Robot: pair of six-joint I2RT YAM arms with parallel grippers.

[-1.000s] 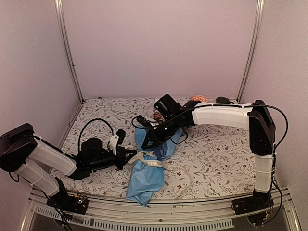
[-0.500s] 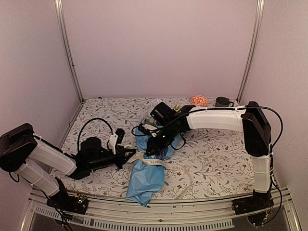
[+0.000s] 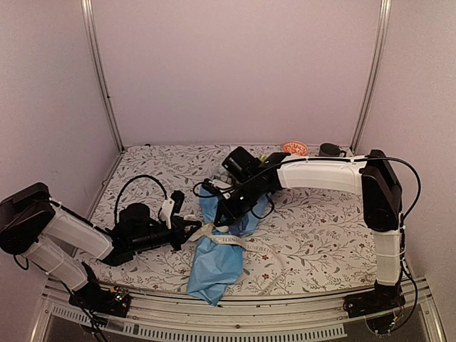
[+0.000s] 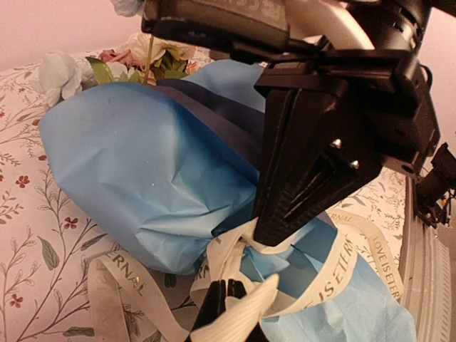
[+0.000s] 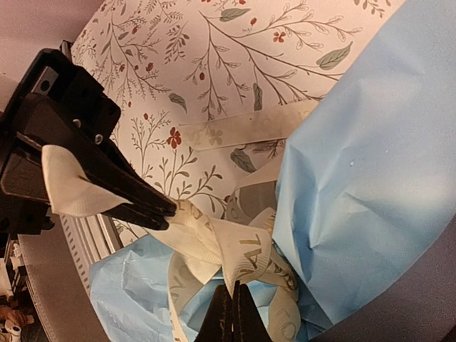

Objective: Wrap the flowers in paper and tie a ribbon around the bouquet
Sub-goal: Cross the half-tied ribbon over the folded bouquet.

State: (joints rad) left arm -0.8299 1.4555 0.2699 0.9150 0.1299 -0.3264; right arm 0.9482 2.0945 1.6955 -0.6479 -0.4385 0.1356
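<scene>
The bouquet (image 3: 217, 260) lies by the desk's (image 3: 320, 221) front edge, long axis running front to back with the blooms at the far end. The ribbon (image 5: 214, 246) crosses its middle. The left gripper (image 3: 192, 226) is clamped tight on a ribbon tail from the left side. The right gripper (image 5: 232, 313) is pinched closed on the loop from the far side. The ribbon print reads "LOVE IS ETER…", probably ETERNAL.

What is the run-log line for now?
step: tie ribbon | left end effector: shut on ribbon | right end effector: shut on ribbon | bouquet: wrapped
</scene>
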